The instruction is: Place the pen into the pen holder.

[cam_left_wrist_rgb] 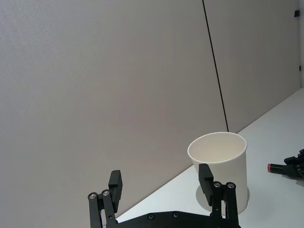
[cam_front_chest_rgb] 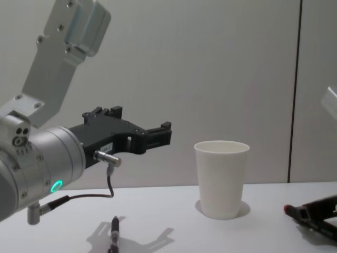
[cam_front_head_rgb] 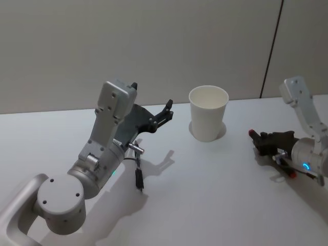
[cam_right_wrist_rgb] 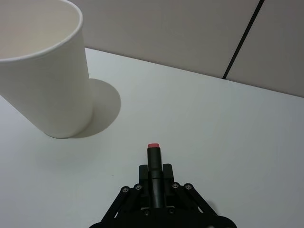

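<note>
On the tabletop point(cam_front_head_rgb: 215, 184) stands one paper cup point(cam_front_head_rgb: 208, 119), and there are two pens. A black pen point(cam_front_head_rgb: 139, 180) lies under the left arm, and a red-tipped pen point(cam_right_wrist_rgb: 153, 159) is pinched in the right tool point(cam_front_head_rgb: 260, 139), to the cup's right and apart from it. Left of the cup, the left tool point(cam_left_wrist_rgb: 160, 183) hangs raised and spread.

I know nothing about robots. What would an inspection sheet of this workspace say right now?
Surface: white table, no spills seen.
Job's things: pen holder upright, nothing seen inside; red-ended pen held low to its right.
Clutter: dark pen-like object lying on the table left of the holder.
Grippers: left gripper open, raised left of the holder; right gripper shut on the pen, near the table.
Cables: dark cable looping from the left wrist.
Surroundings: pale wall with a dark vertical seam.
</note>
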Controlling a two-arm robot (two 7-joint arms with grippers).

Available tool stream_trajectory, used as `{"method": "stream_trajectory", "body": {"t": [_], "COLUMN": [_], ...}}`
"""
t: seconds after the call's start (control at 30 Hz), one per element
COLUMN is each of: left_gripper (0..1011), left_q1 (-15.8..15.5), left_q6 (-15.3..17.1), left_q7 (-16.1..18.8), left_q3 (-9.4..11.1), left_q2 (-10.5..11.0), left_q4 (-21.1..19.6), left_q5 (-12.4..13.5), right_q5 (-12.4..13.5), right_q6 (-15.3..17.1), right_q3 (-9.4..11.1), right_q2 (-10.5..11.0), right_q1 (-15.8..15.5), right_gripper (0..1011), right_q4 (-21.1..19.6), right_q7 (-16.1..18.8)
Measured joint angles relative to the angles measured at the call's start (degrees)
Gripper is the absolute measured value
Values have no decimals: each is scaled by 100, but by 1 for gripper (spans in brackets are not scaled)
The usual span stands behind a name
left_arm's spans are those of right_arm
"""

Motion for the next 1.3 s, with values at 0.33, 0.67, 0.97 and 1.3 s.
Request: {"method": "stream_trajectory", "body": {"t": [0.33,0.67,0.97,1.3], "left_gripper": [1001,1001,1001,1001], "left_q1": [0,0,0,0], "left_q6": [0,0,0,0], "left_q7": [0,0,0,0], "left_q3": [0,0,0,0], "left_q2": [0,0,0,0], "left_q4": [0,0,0,0], "left_q5": [0,0,0,0], "right_q5": [0,1,-13,-75], "right_q6": [0,0,-67,-449], "right_q3": [0,0,3,34], "right_q2": [0,0,3,-12], "right_q1": [0,0,2,75], "right_gripper": [163,163,163,163], "right_q4": [0,0,17,73], "right_q7": [-1,-1,-1,-61]}}
